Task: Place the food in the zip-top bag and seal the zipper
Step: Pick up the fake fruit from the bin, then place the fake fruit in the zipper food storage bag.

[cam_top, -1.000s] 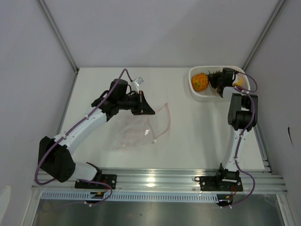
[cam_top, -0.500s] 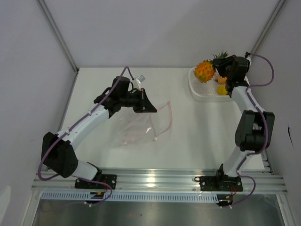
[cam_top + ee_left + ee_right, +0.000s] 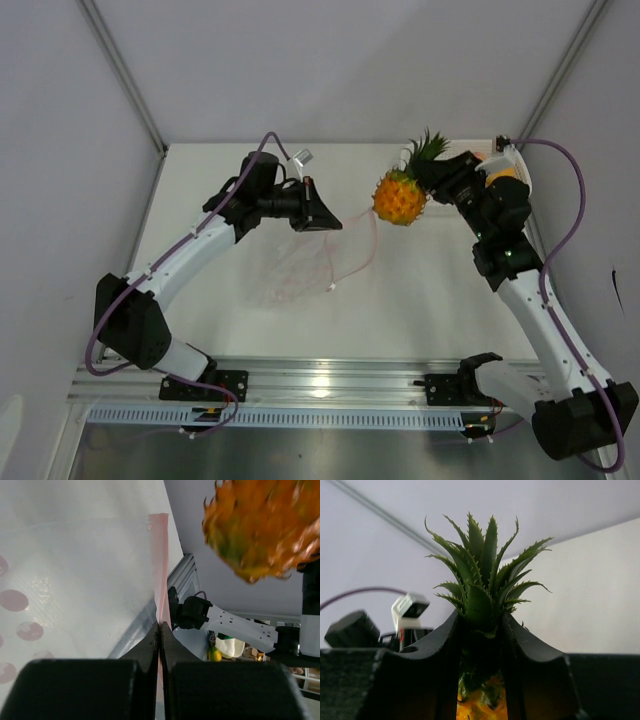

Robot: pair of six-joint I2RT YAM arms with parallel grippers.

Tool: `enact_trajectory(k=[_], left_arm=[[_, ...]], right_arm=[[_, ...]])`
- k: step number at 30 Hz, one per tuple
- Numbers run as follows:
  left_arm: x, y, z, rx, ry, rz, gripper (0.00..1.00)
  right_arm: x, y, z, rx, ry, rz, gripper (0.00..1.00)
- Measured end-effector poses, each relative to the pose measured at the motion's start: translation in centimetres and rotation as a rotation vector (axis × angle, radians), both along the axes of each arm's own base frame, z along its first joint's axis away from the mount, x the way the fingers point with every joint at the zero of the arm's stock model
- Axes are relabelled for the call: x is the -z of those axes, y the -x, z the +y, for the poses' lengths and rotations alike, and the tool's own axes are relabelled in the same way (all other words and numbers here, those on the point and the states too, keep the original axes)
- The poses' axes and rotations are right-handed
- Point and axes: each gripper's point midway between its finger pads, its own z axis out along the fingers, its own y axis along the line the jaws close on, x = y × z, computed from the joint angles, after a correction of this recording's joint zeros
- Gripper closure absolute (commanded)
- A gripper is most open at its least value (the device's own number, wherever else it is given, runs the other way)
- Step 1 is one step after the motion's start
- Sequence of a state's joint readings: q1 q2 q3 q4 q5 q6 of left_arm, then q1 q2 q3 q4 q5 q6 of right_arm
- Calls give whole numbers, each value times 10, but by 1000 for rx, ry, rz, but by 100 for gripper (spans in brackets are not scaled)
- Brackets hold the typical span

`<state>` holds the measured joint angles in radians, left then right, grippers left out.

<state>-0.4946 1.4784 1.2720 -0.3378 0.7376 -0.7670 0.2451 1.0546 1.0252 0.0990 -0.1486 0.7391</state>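
pineapple point(image 3: 399, 197) swung toward bag point(image 3: 300, 275) | right end effector point(image 3: 480, 622) clamps it | left end effector point(image 3: 160, 627) pinches zipper point(image 3: 159, 555)

Overhead view: even, diffuse lighting, soft shadows, sharp focus. Left wrist view: pineapple point(image 3: 260, 527) motion-blurred; left fingers point(image 3: 80, 690) underexposed, out of focus. Right wrist view: backlit (bright walls point(image 3: 580, 510) behind), right fingers point(image 3: 410, 680) nearly black.

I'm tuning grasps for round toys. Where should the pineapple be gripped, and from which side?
Probably at the narrow neck just under its leaves, fingers closing from the side, as the right gripper holds the pineapple now; the round body looks wider and hangs free below.
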Motion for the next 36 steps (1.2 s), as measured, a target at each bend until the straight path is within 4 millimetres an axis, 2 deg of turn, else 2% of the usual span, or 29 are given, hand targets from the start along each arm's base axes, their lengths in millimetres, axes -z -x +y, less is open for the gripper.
enact_trajectory(k=[5, 11, 15, 19, 25, 31, 36], left_arm=[[-7, 1, -4, 10, 35, 13, 100], [-11, 2, -6, 7, 50, 25, 99], [-12, 4, -8, 12, 54, 29, 99], [-15, 7, -11, 14, 66, 29, 99], [-20, 14, -18, 8, 73, 20, 100], [-17, 19, -25, -18, 72, 15, 99], [-12, 23, -27, -73, 63, 19, 99]], right_arm=[[9, 41, 23, -91, 20, 4, 89], [16, 70, 46, -182, 43, 13, 90], [18, 75, 48, -179, 46, 25, 91], [29, 77, 50, -153, 51, 72, 95], [42, 76, 46, -76, -15, 177, 90], [55, 77, 32, 46, -116, 292, 92], [73, 78, 23, 144, -186, 406, 94]])
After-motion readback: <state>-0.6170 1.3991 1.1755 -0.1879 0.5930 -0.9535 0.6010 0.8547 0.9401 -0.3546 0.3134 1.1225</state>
